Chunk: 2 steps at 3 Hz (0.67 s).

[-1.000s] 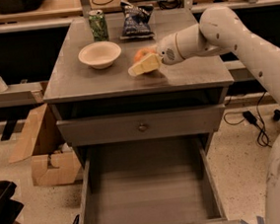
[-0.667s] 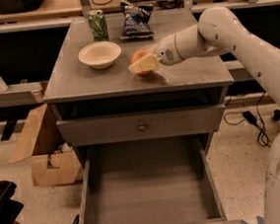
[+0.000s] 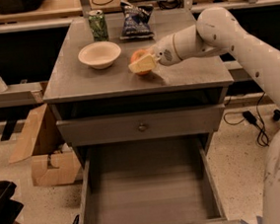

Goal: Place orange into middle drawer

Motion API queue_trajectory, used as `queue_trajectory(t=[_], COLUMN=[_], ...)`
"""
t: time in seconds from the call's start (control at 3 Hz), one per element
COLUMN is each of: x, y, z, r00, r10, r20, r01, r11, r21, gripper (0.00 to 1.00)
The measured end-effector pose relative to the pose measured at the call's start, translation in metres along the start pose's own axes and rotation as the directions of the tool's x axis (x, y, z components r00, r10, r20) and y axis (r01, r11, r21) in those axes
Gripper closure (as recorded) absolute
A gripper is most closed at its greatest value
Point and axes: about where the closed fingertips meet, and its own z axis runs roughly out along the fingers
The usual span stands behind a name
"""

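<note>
The orange (image 3: 138,57), on the table (image 3: 78,83) at the bowl's (image 3: 99,54) 3 o'clock, is met by the hand (image 3: 144,64) (whether clenched cannot be told) for transfer to the middle drawer (image 3: 148,197), left open at 6 o'clock.

End effector (image 3: 141,64) beside bowl (image 3: 99,54) on cabinet top (image 3: 77,80); middle drawer (image 3: 148,200) open below.

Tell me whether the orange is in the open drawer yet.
No, the orange is over the cabinet top at the gripper; the middle drawer floor is bare.
</note>
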Motion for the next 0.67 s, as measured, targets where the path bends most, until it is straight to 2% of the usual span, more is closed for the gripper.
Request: queue_trajectory(t=[0.33, 0.67], x=[0.000, -0.011], y=[0.001, 0.010], z=[0.002, -0.031], r00=[1.000, 1.000], r10=[0.000, -0.005], r20=[-0.001, 0.018], r01=[0.000, 0.005], r11=[1.0000, 0.9999], r21=[-0.004, 0.016], gripper=[1.00, 1.00])
